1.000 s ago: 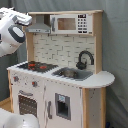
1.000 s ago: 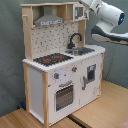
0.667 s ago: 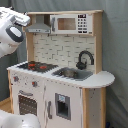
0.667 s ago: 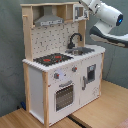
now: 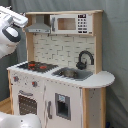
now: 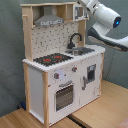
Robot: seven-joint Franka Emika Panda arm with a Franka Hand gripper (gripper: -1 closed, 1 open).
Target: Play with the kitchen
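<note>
White panels and pale wood are making up the kitchen (image 5: 55, 90), which is standing upright on a light wooden floor (image 6: 100, 107) in front of a grey backdrop (image 5: 116, 45).

In both exterior views its parts are reading clearly:
- hob (image 5: 34, 65): black with red rings, sitting on the worktop at the first exterior view's left.
- sink (image 5: 72, 74): set into the worktop just beside the hob, with the black curved faucet (image 5: 84, 59) rising behind it.
- hood (image 5: 39, 26): grey, hanging under the top shelf above the hob.
- microwave cabinet (image 5: 72, 23): white-fronted, sitting beside the hood under the same top board.
- back panel (image 6: 50, 37): dotted like a pegboard in the second exterior view.
- oven door (image 6: 64, 96): closed, with a dark window, below the hob; two red knobs (image 6: 65, 73) are sitting above it.
- a second small door (image 6: 91, 73) with a dark panel is sitting under the sink, also closed.

The white robot arm (image 6: 102, 14) is hanging high at the kitchen's upper corner on the microwave side, near the top shelf in the second exterior view; in the first exterior view it is entering at the upper left edge. Whether it is touching the kitchen I cannot tell. The claw itself is showing only in the first exterior view, and it is apart.
</note>
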